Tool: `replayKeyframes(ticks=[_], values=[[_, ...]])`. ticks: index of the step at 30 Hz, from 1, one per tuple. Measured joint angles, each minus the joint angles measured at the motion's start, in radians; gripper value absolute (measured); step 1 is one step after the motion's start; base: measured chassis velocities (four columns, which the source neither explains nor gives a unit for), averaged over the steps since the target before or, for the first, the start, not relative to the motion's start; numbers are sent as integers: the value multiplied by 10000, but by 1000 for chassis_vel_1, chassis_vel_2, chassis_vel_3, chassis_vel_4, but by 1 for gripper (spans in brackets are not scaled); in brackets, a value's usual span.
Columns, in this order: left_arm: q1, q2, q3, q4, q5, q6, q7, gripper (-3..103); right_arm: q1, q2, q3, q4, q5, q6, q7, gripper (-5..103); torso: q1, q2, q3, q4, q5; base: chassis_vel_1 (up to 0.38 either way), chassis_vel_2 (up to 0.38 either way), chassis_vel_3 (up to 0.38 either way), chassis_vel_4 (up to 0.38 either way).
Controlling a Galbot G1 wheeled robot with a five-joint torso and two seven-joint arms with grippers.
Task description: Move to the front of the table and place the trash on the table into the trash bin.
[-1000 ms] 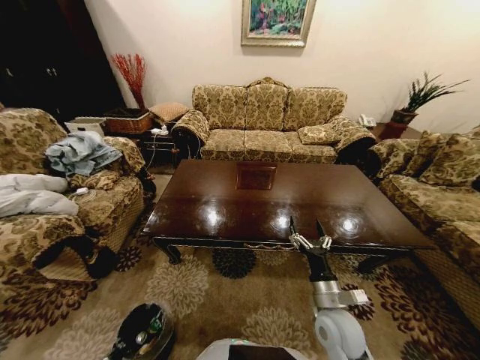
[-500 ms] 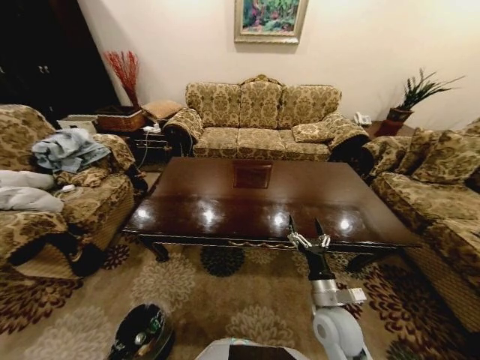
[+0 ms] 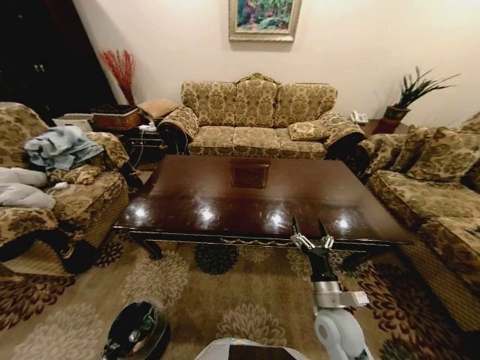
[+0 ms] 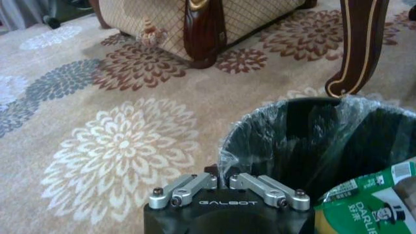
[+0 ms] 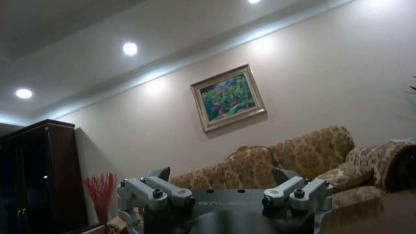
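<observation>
Patterned gold sofas (image 3: pixel 255 116) ring a floral carpet (image 3: pixel 225 307); a framed painting (image 3: pixel 264 18), perhaps a landscape, hangs on the cream wall (image 3: pixel 360 52).

"GALBOT" on left hand (image 4: pixel 227 192), right hand (image 5: pixel 225 187); "DARLIE" on green tube (image 4: pixel 367 202).

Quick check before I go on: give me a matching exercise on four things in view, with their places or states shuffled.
Things:
1. right gripper
2. trash bin
3. green packet
4. table

Places or states:
A. lying in the bin
B. held by the rim, at the robot's left
C. open, raised at the table's near edge
D. dark and glossy, between the sofas

Pairs: 1-C, 2-B, 3-A, 4-D
</observation>
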State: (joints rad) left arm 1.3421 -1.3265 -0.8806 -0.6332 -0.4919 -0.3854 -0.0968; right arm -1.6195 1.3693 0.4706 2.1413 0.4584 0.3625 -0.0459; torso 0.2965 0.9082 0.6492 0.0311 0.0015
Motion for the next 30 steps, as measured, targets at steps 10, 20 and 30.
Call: replayKeyframes(ticks=[10,20,30], values=[[396,-260,148,-992,364,833,-161,14,79,-58,105,-45,62,-31,-13,100,-32,-85,-52,-12,-32,0,0,0,0],[1235,-244,11,-1937,651,1427,-59,52,592,-37,2,-188,-14,-390,-54,100,-10,-39,-26,-5,-20,0,0,0,0],[2389,-420,-246,-2996,598,1788,403,89,841,111,-32,-534,250,-426,-152,100,6,-3,-7,-5,-18,0,0,0,0]])
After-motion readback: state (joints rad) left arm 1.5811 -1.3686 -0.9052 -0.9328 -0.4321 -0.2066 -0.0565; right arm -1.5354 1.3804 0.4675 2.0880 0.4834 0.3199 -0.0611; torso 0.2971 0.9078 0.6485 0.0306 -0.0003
